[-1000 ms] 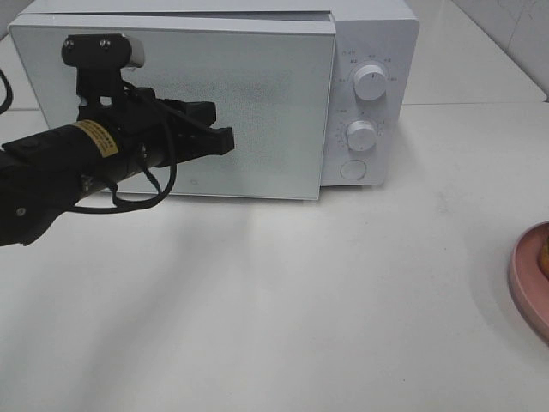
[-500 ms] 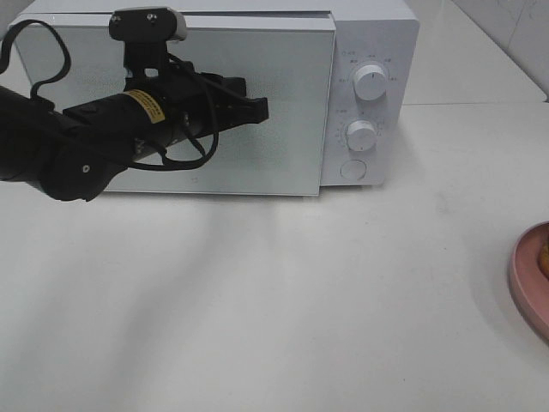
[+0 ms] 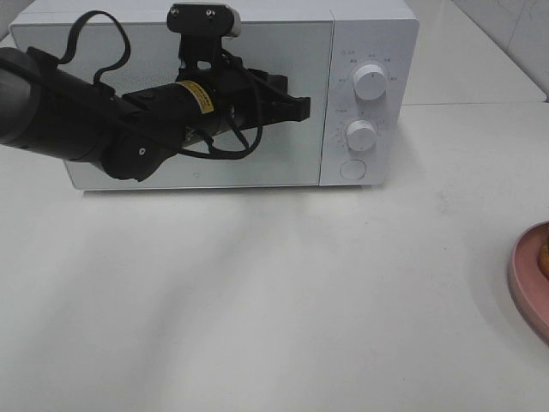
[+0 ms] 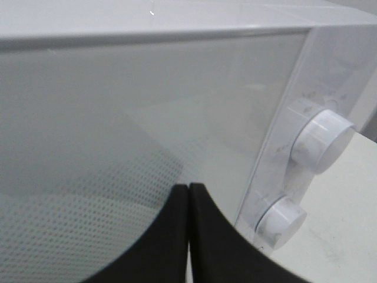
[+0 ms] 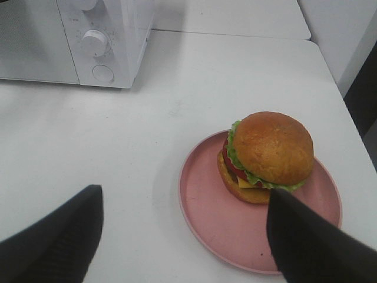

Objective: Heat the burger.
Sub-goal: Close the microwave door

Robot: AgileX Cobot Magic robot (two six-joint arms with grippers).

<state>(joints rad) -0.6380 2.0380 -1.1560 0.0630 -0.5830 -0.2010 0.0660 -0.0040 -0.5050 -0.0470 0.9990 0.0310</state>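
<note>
The burger point(image 5: 268, 154), with a golden bun, green lettuce, tomato and cheese, sits on a round pink plate point(image 5: 206, 218) on the white table. My right gripper point(image 5: 184, 194) hovers open above the plate's near side, one dark finger point(image 5: 59, 236) on each side and nothing between them. The exterior high view shows only the plate's edge point(image 3: 525, 283) at the far right. My left gripper point(image 3: 302, 107) is shut, its fingertips point(image 4: 177, 236) against the front of the white microwave's door point(image 3: 283, 163), near its right edge. The door lies flush with the body.
The microwave point(image 3: 373, 26) stands at the back of the table, with two knobs point(image 3: 370, 81) point(image 3: 361, 136) and a round button point(image 3: 352, 170) on its right panel. The left arm stretches across the door. A table edge runs to the right of the plate point(image 5: 339, 88).
The left arm swept right and back across the microwave front. The door, ajar a second ago, now lies flush against the body. The right gripper has stayed open.
</note>
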